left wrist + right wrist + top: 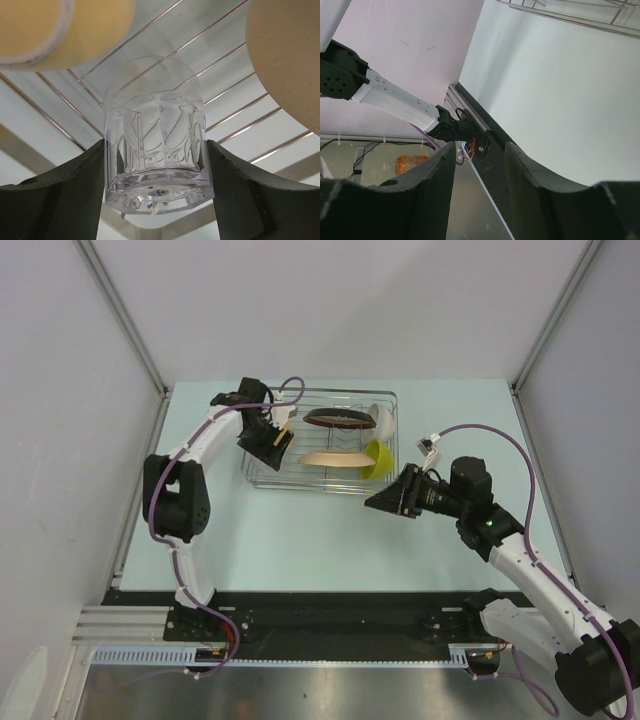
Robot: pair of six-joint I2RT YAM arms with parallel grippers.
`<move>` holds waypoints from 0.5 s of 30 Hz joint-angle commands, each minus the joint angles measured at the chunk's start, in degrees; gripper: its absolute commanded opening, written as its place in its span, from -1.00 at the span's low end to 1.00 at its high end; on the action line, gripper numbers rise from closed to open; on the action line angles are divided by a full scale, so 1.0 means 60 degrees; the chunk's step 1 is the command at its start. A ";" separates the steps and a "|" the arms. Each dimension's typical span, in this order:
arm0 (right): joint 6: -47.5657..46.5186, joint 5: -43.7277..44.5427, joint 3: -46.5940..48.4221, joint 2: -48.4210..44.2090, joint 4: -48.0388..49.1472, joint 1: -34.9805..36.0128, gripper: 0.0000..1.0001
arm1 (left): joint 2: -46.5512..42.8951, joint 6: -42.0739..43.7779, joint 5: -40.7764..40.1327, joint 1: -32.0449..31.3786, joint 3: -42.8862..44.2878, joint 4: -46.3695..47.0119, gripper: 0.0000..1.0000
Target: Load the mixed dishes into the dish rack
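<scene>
Started at the near side of the pale blue-green table (300, 550) and found the right gripper (370, 503) high over it, just off the near right corner of the rectangular silver wire dish rack (320, 393), pointing left. Saw its two dark fingers (432, 195) parted with nothing between, so counted it empty and outside the basket. Moved on to the left gripper (272, 440), poised over the rack's left end, and found it clamped on the small clear fluted glass (155, 145), one dark pad (70, 195) pressed to each flank. Read the glass's long axis as running out along the fingers, thick base nearest the wrist, open mouth toward the wire floor beyond. Placed it over a bare stretch of that floor, with the rounded yellow mug (55, 30) just beside on one side and the beige patterned plate (290, 65) on the other. Could not tell whether the mouth touched the wires or hung just above. Farther along the rack, noted that beige patterned plate and the dark red-rimmed plate (335, 420) standing on edge among the dividers, then the lime-green bowl (378, 462) and the white bowl (380, 420) at the right end. Judged the coming move to belong to the left arm alone: lower straight along that axis into the gap, then part the jaws, minding the mug and plate close on either flank.
</scene>
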 commanded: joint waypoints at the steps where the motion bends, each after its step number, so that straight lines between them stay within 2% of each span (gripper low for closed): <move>1: 0.0144 -0.0197 -0.0018 -0.0059 0.0350 -0.0071 -0.03 | 0.0436 0.0226 0.0165 -0.0084 0.0543 0.0102 -0.99; 4: 0.0145 -0.0197 -0.0033 -0.0044 0.0350 -0.0101 -0.03 | 0.0627 0.0270 0.0180 -0.0084 0.0720 -0.0015 -0.97; 5: 0.0145 -0.0197 -0.0019 -0.0044 0.0350 -0.0101 -0.03 | 0.0700 0.0284 0.0180 -0.0099 0.0778 -0.0030 -0.77; 7: 0.0130 -0.0197 -0.0019 -0.0015 0.0364 -0.0101 -0.03 | 0.0745 0.0241 0.0165 -0.0099 0.0764 -0.0001 -0.56; 9: 0.0130 -0.0211 -0.0048 0.0014 0.0350 -0.0101 -0.03 | 0.0672 0.0226 0.0209 -0.0113 0.0720 0.0072 -0.06; 11: 0.0144 -0.0226 -0.0091 0.0000 0.0364 -0.0101 -0.03 | 0.0541 0.0226 0.0224 -0.0128 0.0618 0.0130 0.34; 12: 0.0159 -0.0226 -0.0121 -0.0015 0.0379 -0.0101 -0.03 | 0.0511 0.0226 0.0210 -0.0143 0.0574 0.0160 0.46; 13: 0.0159 -0.0255 -0.0136 -0.0029 0.0394 -0.0101 -0.03 | 0.0453 0.0240 0.0195 -0.0143 0.0486 0.0203 0.78; 14: 0.0174 -0.0255 -0.0150 -0.0029 0.0394 -0.0101 -0.02 | 0.0423 0.0241 0.0180 -0.0143 0.0442 0.0233 0.94; 15: 0.0174 -0.0255 -0.0150 -0.0044 0.0394 -0.0086 -0.03 | 0.0350 0.0241 0.0166 -0.0157 0.0427 0.0248 1.00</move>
